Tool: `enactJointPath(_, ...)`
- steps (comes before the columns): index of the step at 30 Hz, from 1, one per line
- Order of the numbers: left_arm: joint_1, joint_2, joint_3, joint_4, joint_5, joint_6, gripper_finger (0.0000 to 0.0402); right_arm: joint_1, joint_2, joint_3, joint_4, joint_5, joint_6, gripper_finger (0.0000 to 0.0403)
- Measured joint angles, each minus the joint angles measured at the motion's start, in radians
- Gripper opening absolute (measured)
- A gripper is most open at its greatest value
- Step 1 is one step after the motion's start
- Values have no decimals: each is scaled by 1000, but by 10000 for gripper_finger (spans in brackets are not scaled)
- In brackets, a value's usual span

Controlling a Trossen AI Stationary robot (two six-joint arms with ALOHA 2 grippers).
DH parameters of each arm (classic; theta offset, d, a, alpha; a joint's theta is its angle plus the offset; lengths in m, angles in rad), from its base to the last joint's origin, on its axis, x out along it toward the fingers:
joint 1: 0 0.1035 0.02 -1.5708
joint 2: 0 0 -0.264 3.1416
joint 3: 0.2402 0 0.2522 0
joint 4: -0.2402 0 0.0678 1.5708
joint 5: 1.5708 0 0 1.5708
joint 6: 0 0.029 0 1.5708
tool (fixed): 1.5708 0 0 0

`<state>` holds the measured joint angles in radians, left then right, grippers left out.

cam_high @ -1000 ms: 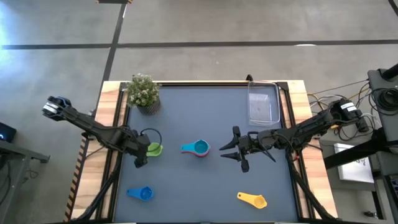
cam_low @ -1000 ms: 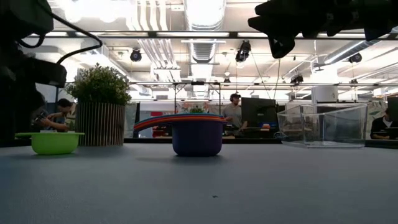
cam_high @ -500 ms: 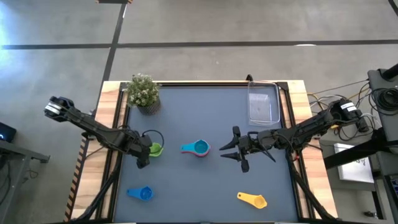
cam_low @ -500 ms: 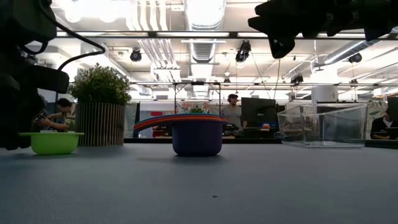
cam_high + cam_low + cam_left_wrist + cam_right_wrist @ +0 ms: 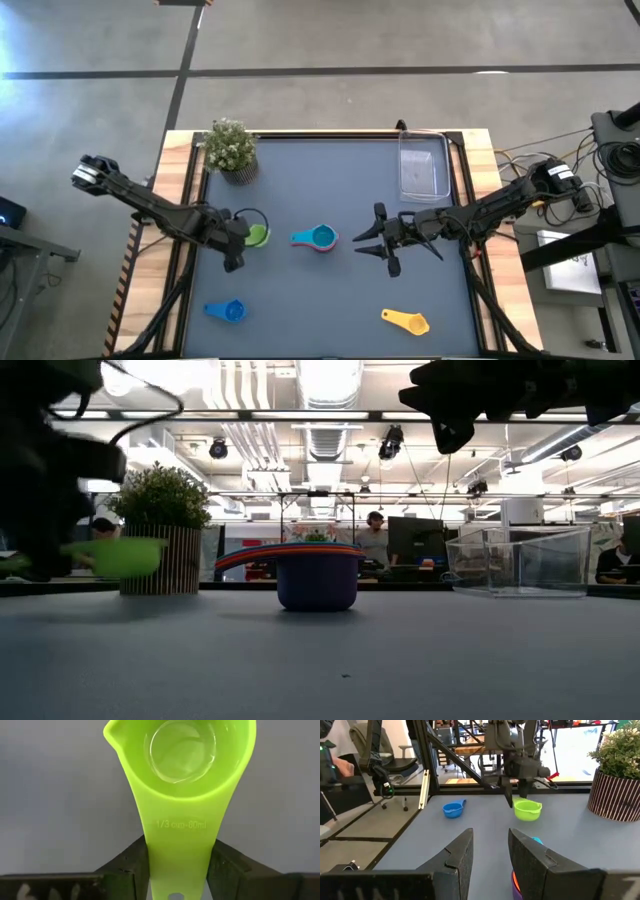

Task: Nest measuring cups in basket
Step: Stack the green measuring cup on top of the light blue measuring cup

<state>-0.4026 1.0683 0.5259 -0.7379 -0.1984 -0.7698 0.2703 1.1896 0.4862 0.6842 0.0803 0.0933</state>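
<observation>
While the left gripper point(image 5: 238, 240) clamps the flat handle of the green cup point(image 5: 257, 236), both fingers pressed against the handle's sides in the left wrist view, the cup point(image 5: 125, 556) hangs clear of the table point(image 5: 330, 290) in the low view, its bowl blurred there. It sits over the table's left half, just in front of the plant point(image 5: 231, 146), with the left wooden edge point(image 5: 180, 200) near behind the arm. Open dark surface lies between this cup and the stack point(image 5: 318, 238) of nested cups at the middle, light blue on top from above; the low view shows a purple bowl point(image 5: 318, 580) under thin coloured rims.

On the far side of the stack the right gripper point(image 5: 375, 240) hovers above the table, holding nothing, its fingers parted with a gap between them in its wrist view. Bare surface separates it from the stack.

Further out, the blue cup point(image 5: 228, 311) lies near the front left edge and the yellow cup point(image 5: 407, 321) near the front right, each well apart from everything else. Empty as far as can be seen, the basket point(image 5: 424, 164) stands in the back right corner, close to the rim.

From the low view the left gripper is a dark shape cut off at the frame's edge, and the blue and yellow cups do not show. Inside the stack, the lower cups' colours are hard to sort out from above.
</observation>
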Motion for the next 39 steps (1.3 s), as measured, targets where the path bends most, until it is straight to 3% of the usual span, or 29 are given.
enactJointPath(12, 0, 62, 215, 21, -82, 123, 130, 0, 0, 0, 0, 0, 0, 112)
enactJointPath(29, 6, 414, 529, 28, -84, 432, 137, 0, 0, 0, 1, 0, 0, 112)
enactJointPath(39, 86, 473, 593, 53, -77, 548, 135, 0, 0, 0, 17, -1, 0, 112)
